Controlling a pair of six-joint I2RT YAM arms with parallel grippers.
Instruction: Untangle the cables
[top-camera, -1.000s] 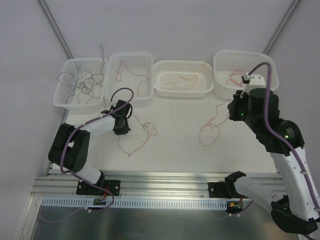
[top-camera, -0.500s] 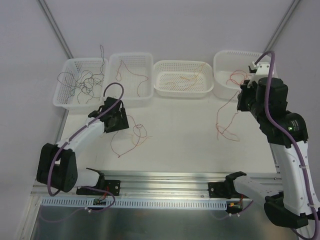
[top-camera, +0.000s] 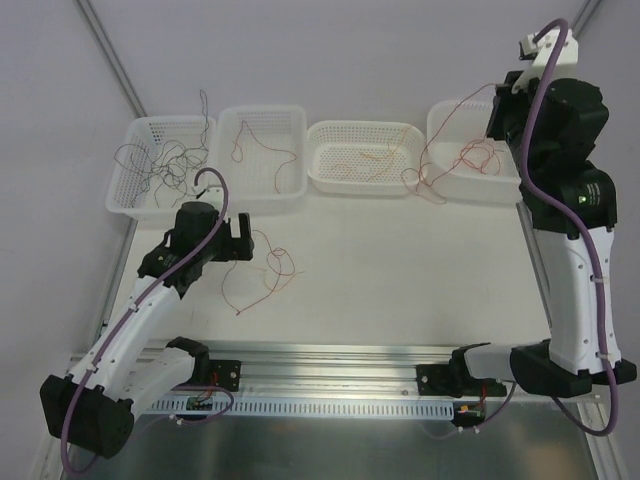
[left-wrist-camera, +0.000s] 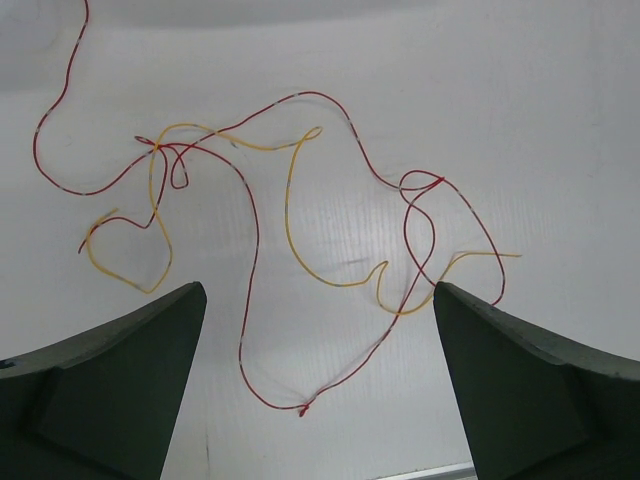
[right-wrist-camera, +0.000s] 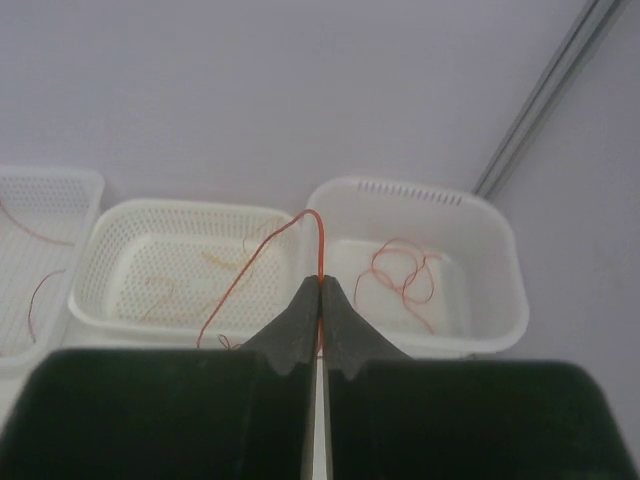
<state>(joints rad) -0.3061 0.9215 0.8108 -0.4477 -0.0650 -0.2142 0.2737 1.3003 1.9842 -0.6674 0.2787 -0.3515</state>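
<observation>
A loose tangle of cables, one dark red (left-wrist-camera: 250, 240) and one orange-yellow (left-wrist-camera: 290, 215), lies on the white table (top-camera: 400, 260). My left gripper (left-wrist-camera: 317, 290) hovers open well above the table, with nothing between the fingers; from above, the left gripper (top-camera: 236, 236) sits left of that tangle (top-camera: 272, 266). My right gripper (right-wrist-camera: 321, 280) is raised high and shut on a bright red cable (right-wrist-camera: 255, 255). In the top view the right gripper (top-camera: 494, 100) holds this cable (top-camera: 432, 137) over the far-right basket (top-camera: 470, 105), its tail drooping between two baskets.
Four white baskets line the back edge. The far-left one (top-camera: 115, 195) holds dark grey wires, the second (top-camera: 262, 110) dark red ones, the third (top-camera: 365, 127) orange-yellow ones, and the far-right one bright red loops (right-wrist-camera: 400, 280). A metal rail (top-camera: 330, 365) runs along the near edge.
The left gripper opened, let go of the tangle and rose. The right gripper rose and swung to the far-right basket, lifting the bright red cable off the table.
</observation>
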